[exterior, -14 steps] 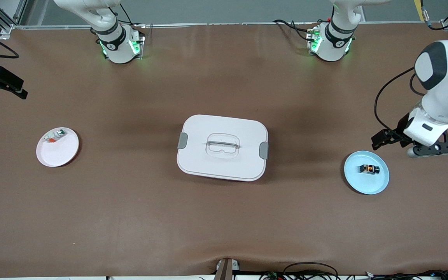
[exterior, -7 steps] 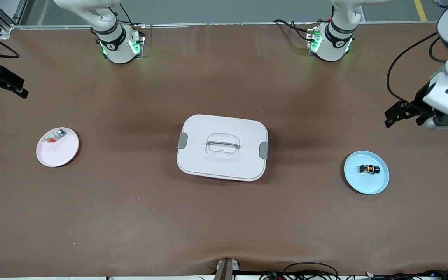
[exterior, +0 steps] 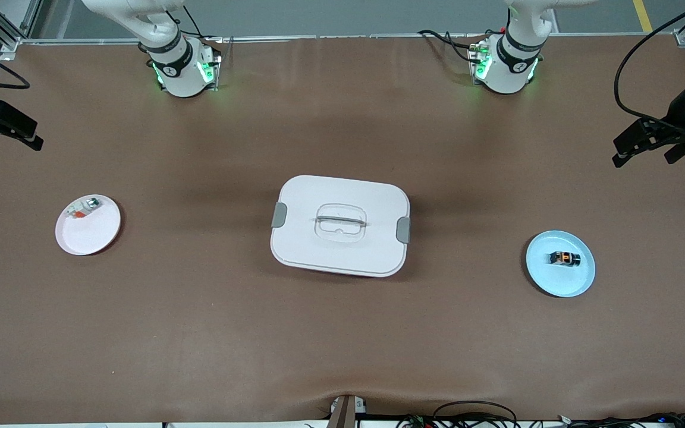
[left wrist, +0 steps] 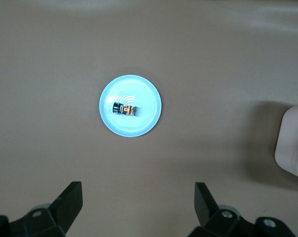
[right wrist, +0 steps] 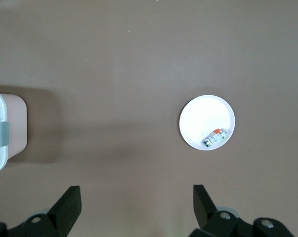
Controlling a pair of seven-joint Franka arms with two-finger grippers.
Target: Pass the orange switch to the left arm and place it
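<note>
The orange switch lies on a blue plate, well clear of the left gripper, both grippers' jaws spread wide and empty, the right gripper waiting

**What my surroundings look made of**

The table under me wears a matt brown covering, slightly wrinkled at its edge nearest the front camera. At its middle the box looks like smooth white plastic with dull grey clips. Toward my left arm's end from the box, the pale blue plate has a soft sheen with faint concentric rings; the orange switch on it looks like glossy black plastic.
</note>
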